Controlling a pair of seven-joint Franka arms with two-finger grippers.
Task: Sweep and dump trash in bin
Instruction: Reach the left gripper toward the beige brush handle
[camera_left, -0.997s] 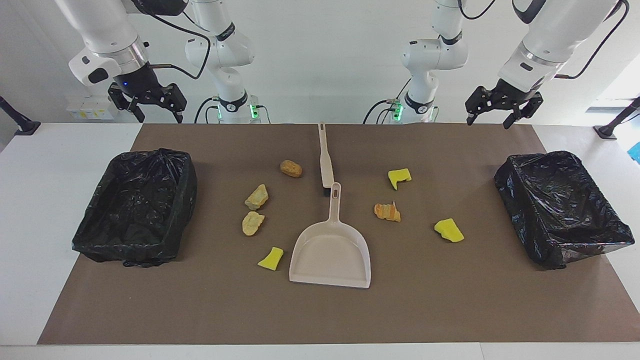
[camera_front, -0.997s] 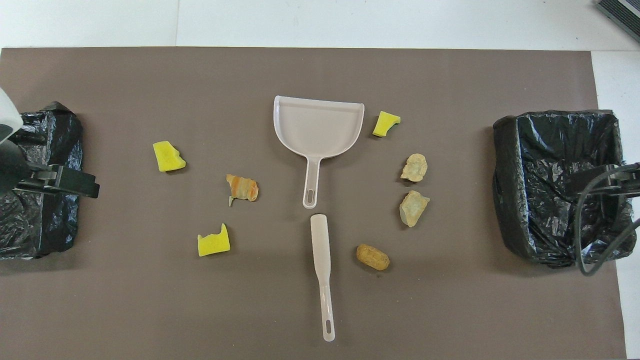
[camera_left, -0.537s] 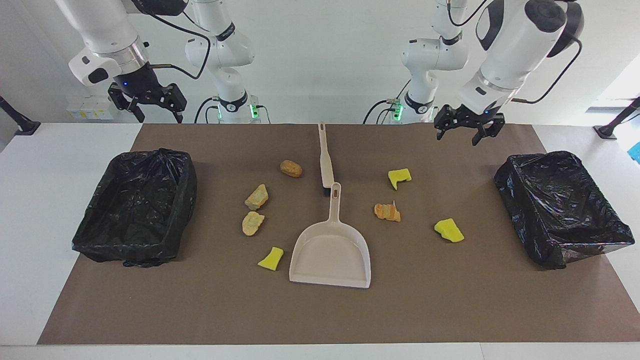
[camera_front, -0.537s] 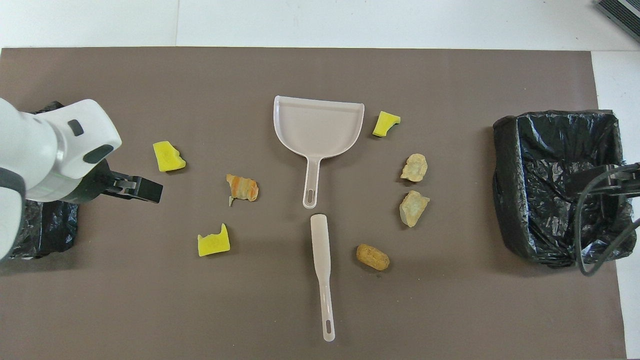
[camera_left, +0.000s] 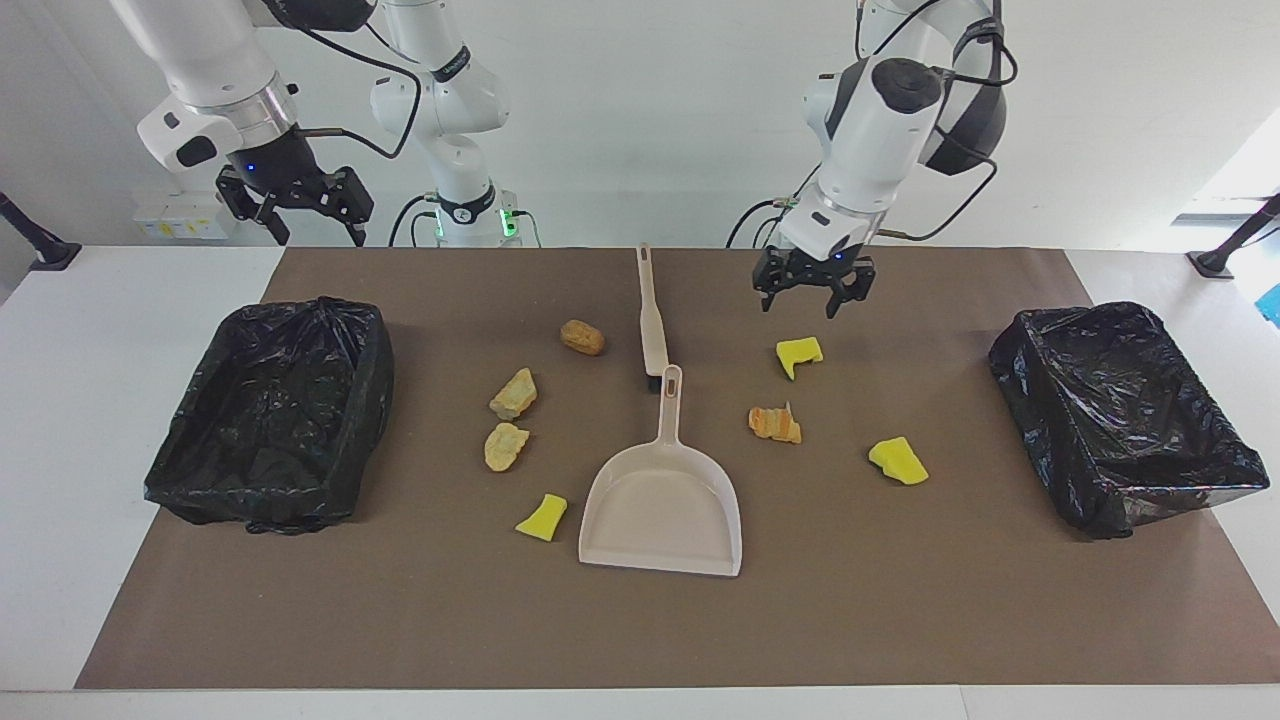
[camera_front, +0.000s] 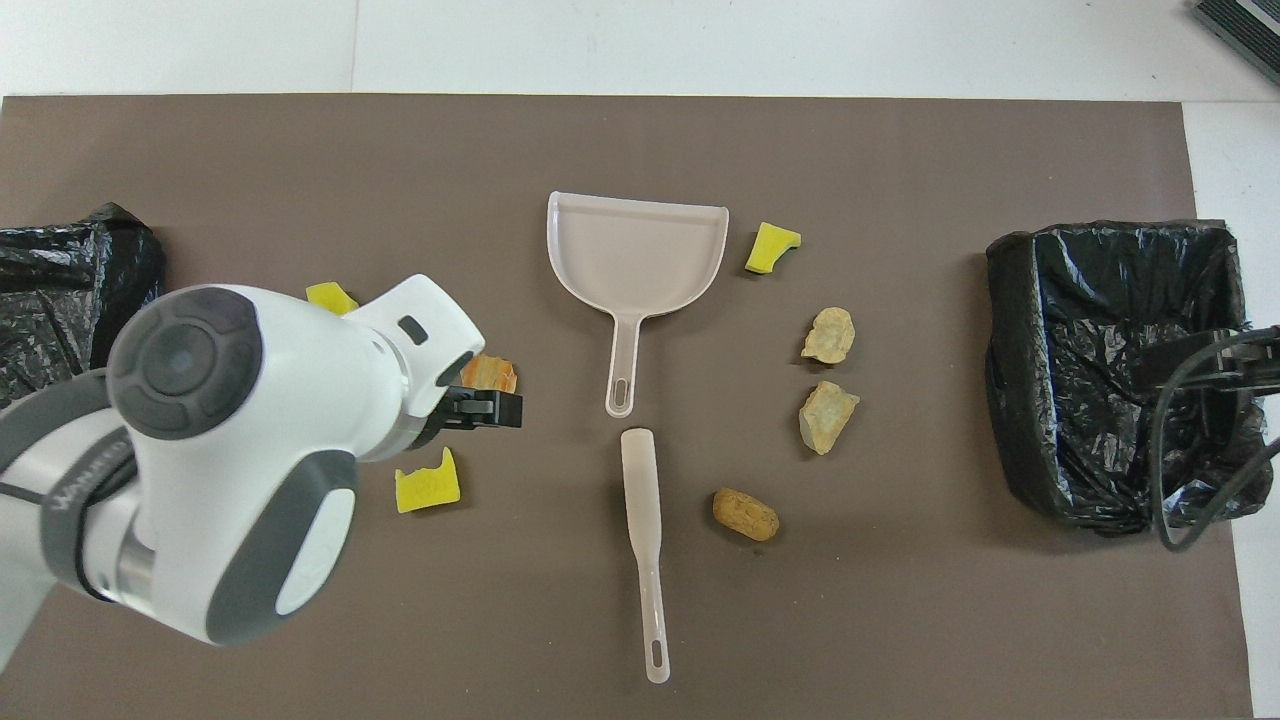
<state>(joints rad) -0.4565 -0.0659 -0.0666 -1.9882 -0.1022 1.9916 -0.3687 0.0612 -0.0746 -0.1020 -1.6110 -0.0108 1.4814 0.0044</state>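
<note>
My left tool (camera_left: 812, 297) hangs open and empty over the brown mat (camera_left: 900, 600), above the tan-orange lump beside the yellow sponge chunk (camera_left: 798, 355) nearest the robots at the left arm's end; I judge it is placed to reach the brush (camera_left: 651, 312), which lies at mid-worktop with its handle pointing toward the robots. My right tool (camera_left: 298, 205), also open and empty, waits raised above the robots' edge of the worktop (camera_left: 80, 400), by the right arm's bin (camera_left: 275, 415). The dustpan (camera_left: 662, 500) lies flat just past the brush, handle toward it, mouth facing away from the robots, so both tools can be taken from my side. The trash is unswept: three yellow sponge chunks and four tan-orange lumps lie scattered on both sides of the dustpan, one lump (camera_front: 490, 372) partly hidden under my left arm in the overhead view. A second bin (camera_left: 1125, 415), likewise lined in black plastic, sits at the left arm's end. White walls surround the white worktop.
</note>
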